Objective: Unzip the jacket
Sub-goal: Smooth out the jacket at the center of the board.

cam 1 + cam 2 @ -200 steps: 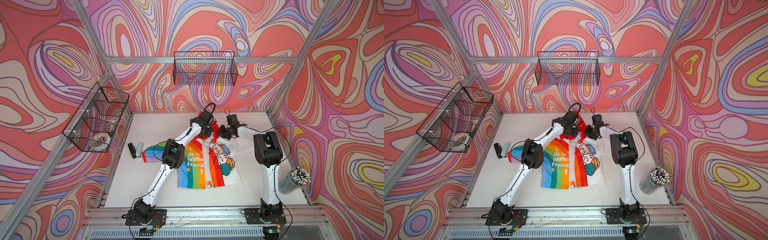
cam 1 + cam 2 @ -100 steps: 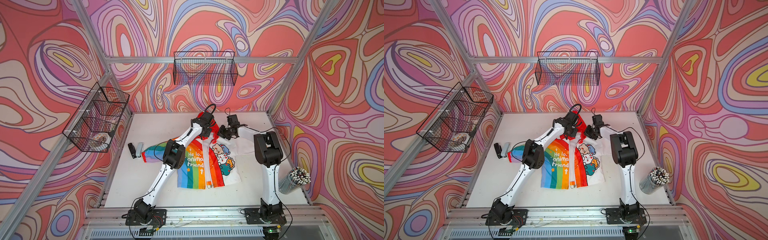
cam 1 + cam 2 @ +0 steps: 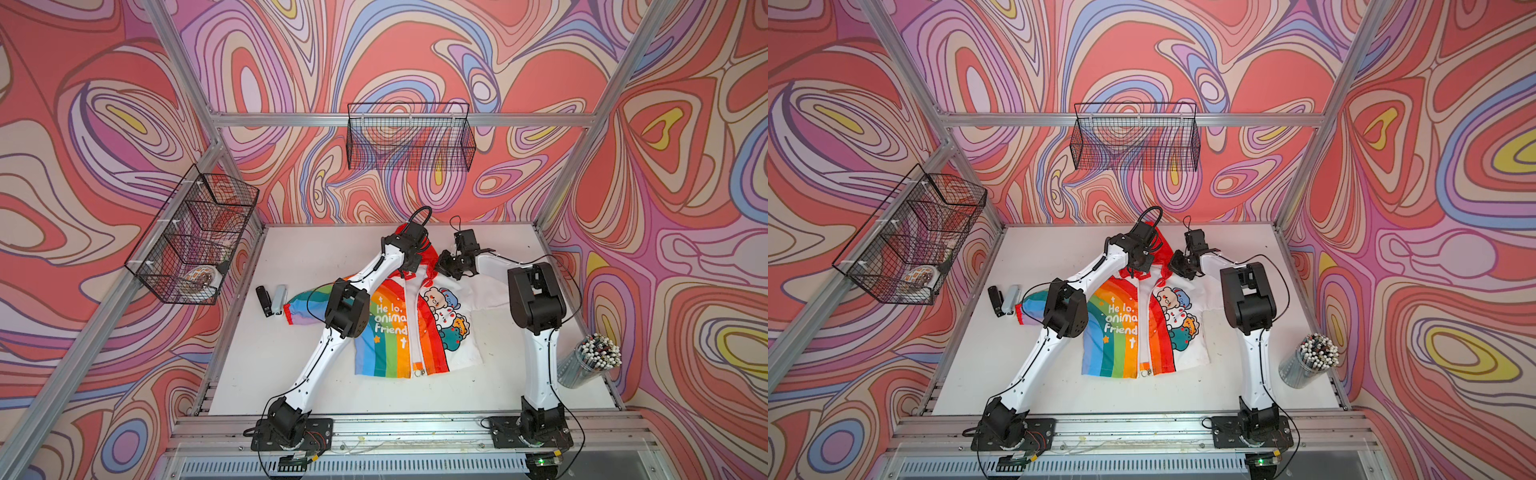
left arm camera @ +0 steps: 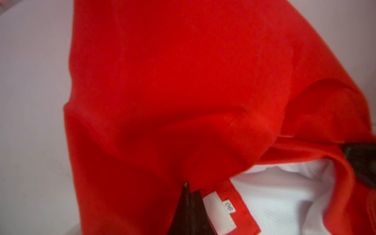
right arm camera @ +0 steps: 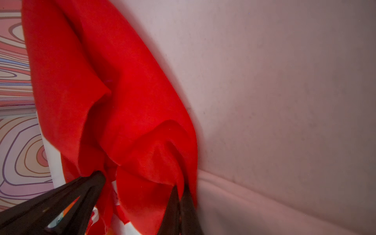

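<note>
The jacket (image 3: 386,332) (image 3: 1117,332) lies flat on the white table, rainbow half toward the left arm, white cartoon half toward the right arm. Its white zipper (image 3: 413,324) runs down the middle. My left gripper (image 3: 409,270) (image 3: 1139,268) is at the collar; in the left wrist view its jaws (image 4: 189,189) are shut on red fabric beside the size label (image 4: 220,211). My right gripper (image 3: 446,266) (image 3: 1177,266) is at the other side of the collar, shut on a fold of the red hood (image 5: 180,189). The hood (image 4: 183,81) shows in both wrist views.
A black and a grey small object (image 3: 270,300) lie left of the rainbow sleeve. A cup of pencils (image 3: 590,359) stands at the right edge. Wire baskets hang on the left wall (image 3: 191,241) and the back wall (image 3: 409,139).
My left gripper has closed on the red fabric at the collar. The right gripper and the jacket have stayed where they were.
</note>
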